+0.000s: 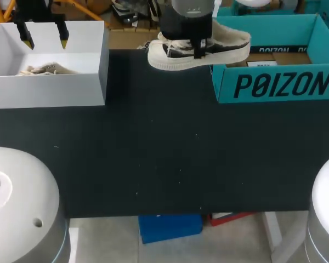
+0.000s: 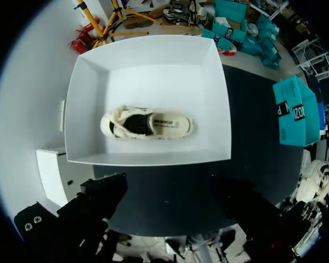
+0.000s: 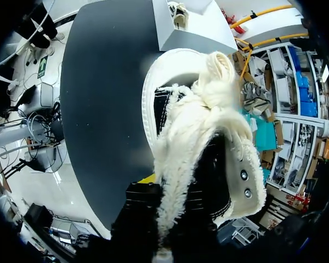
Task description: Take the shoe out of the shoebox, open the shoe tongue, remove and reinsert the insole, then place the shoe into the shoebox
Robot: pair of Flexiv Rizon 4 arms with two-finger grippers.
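Note:
A cream low-top shoe with a dark upper and fleecy lining (image 1: 200, 50) hangs in the air over the table's far edge, just left of the teal shoebox (image 1: 274, 85). My right gripper (image 1: 198, 48) is shut on the shoe's side from above. The right wrist view looks along the shoe (image 3: 203, 137), toe pointing away, with one yellow fingertip (image 3: 147, 178) against its sole edge. My left gripper (image 1: 44, 35) hangs open above the white box (image 1: 49, 90) at the far left. A second, matching shoe (image 2: 147, 123) sits upright in that box, below the left gripper.
The black tabletop (image 1: 164, 148) stretches between the two boxes. The white bases of my arms sit at the near left corner (image 1: 16, 203) and the near right corner (image 1: 326, 213). The teal shoebox is open on top, with cardboard showing inside.

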